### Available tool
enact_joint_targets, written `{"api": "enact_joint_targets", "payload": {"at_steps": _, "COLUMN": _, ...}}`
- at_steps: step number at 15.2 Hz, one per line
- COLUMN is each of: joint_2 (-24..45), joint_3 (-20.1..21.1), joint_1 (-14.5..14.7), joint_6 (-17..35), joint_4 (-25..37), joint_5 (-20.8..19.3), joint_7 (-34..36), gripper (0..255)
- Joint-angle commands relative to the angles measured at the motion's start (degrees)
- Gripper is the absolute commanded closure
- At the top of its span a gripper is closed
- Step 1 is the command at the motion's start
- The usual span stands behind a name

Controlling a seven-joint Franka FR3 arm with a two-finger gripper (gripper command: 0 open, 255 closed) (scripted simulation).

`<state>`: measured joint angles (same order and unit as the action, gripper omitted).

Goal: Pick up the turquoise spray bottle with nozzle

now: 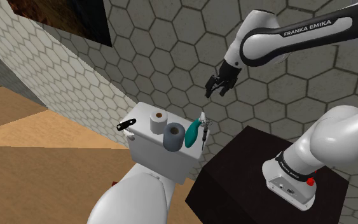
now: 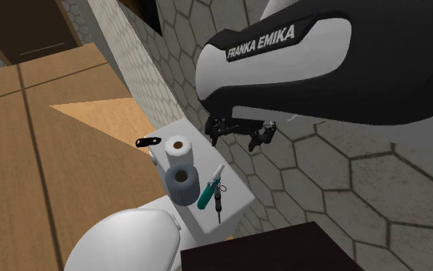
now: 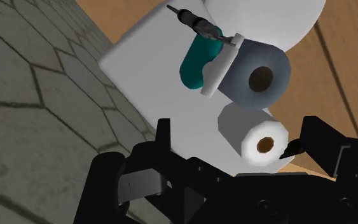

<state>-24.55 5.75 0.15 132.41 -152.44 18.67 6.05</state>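
Tool (image 1: pixel 216 91) hung centre-frame in the shoulder view, fingers apart, empty; looked staged for descent. Turquoise spray bottle (image 1: pixel 192 132) lay flat below-left on toilet tank (image 1: pixel 147 151), just beside grey roll (image 1: pixel 173 137), so access looked tight.

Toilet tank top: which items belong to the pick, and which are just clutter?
Job: turquoise spray bottle, lying on the tank; gripper, open, above it.
Clutter: grey roll; white roll; thin dark tool beside the bottle; small black object.
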Motion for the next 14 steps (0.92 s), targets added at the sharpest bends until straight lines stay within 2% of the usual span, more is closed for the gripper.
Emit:
{"api": "enact_joint_targets", "payload": {"at_steps": 1, "joint_2": 3.8, "joint_3": 0.3, "joint_1": 0.6, "joint_6": 4.7, "joint_4": -0.8, "joint_5": 2.6, "joint_7": 0.7, "gripper": 0}}
{"api": "enact_joint_targets", "payload": {"at_steps": 7, "joint_2": 17.4, "joint_3": 0.3, "joint_1": 3.5, "joint_6": 17.7, "joint_4": -0.3, "joint_5": 13.1, "joint_7": -1.1, "gripper": 0}}
{"api": "enact_joint_targets", "payload": {"at_steps": 14, "joint_2": 23.5, "joint_3": 0.5, "joint_1": 4.6, "joint_6": 23.3, "joint_4": -0.3, "joint_5": 18.6, "joint_7": -6.4, "gripper": 0}}
